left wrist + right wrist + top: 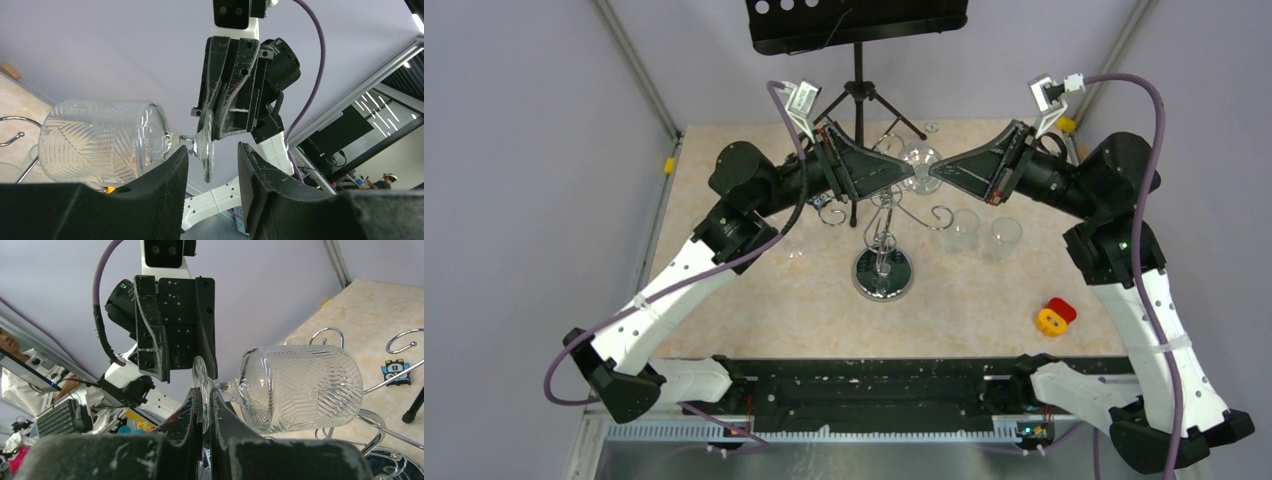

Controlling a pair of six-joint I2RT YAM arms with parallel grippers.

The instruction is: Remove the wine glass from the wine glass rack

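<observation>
The wine glass (921, 168), clear with a cut pattern, is held above the back arms of the chrome wine glass rack (883, 272). My right gripper (202, 396) is shut on the glass's round foot (200, 382); the bowl (305, 387) sticks out beyond the fingers. My left gripper (212, 162) is open, its fingers on either side of the same foot (206, 147) without pinching it. The bowl (100, 142) hangs below it. In the top view both grippers, left (908, 170) and right (936, 172), meet tip to tip at the glass. I cannot tell whether the glass touches a hook.
A black music stand (856, 22) on a tripod stands behind the rack. Two clear tumblers (962, 228) (1003, 238) stand right of the rack, and another faint one (794, 245) stands left. A red and yellow object (1055, 316) lies front right. A small numbered tile (394, 371) lies on the table.
</observation>
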